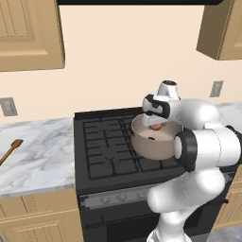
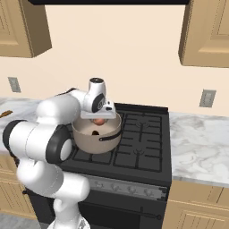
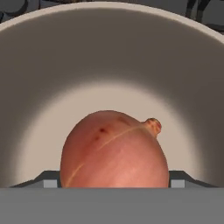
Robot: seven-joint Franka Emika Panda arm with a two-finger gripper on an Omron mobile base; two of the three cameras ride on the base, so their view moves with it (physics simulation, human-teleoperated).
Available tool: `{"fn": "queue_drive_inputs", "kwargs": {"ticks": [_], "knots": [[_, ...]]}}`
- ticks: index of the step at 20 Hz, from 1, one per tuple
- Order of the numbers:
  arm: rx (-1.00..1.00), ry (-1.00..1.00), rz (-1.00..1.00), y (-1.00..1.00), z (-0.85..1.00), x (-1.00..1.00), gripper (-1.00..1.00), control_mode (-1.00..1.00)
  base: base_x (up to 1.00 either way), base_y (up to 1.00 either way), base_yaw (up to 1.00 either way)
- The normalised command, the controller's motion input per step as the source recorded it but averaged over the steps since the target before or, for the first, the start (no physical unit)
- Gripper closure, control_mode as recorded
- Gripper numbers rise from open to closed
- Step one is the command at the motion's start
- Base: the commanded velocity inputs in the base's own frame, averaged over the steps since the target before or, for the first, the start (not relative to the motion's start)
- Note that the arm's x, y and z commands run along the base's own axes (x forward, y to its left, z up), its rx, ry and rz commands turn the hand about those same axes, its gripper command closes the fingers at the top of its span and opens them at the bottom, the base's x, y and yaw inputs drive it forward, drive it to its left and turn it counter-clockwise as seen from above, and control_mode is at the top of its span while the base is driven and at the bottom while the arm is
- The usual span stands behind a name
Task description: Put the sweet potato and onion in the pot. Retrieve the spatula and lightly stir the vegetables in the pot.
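- Hand view: the onion [image 3: 114,151] sits between the two dark finger tips, which show at its left and right sides, low in the view. The tips touch its skin on both sides, so the fingers are closed on the onion.
- Beyond the onion is the pale inside of the pot [image 3: 109,57]; the pot wall curves all around the onion and the fingers.
- Left base view: the gripper [image 1: 156,124] reaches down over the pot [image 1: 151,147], which stands on the black stove [image 1: 104,151]. The onion [image 1: 156,126] is a reddish spot just inside the rim.
- A dark lump, the sweet potato [image 1: 151,138], lies lower in the pot, under the fingers.
- The spatula [image 1: 11,149] lies on the marble counter [image 1: 42,156], well apart from the gripper, far to its left.
- Right base view: the onion [image 2: 99,120] hangs under the hand, above the sweet potato [image 2: 96,132].
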Motion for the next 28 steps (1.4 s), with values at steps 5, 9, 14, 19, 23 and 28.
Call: {"fn": "queue_drive_inputs", "kwargs": {"ticks": [5, 9, 14, 19, 23, 28], "knots": [[0.00, 0.00, 0.00, 0.00, -0.23, 0.12, 1.00, -1.00, 0.00, 0.00, 0.00], [0.00, 0.00, 0.00, 0.00, -0.28, 0.03, 1.00, -1.00, 0.00, 0.00, 0.00], [0.00, 0.00, 0.00, 0.00, -0.24, 0.00, 1.00, -1.00, 0.00, 0.00, 0.00], [0.00, 0.00, 0.00, 0.00, -0.04, 0.00, 1.00, -1.00, 0.00, 0.00, 0.00], [0.00, 0.00, 0.00, 0.00, 0.00, 0.00, 1.00, -1.00, 0.00, 0.00, 0.00], [0.00, 0.00, 0.00, 0.00, 0.00, 0.00, -1.00, -1.00, 0.00, 0.00, 0.00]]}}
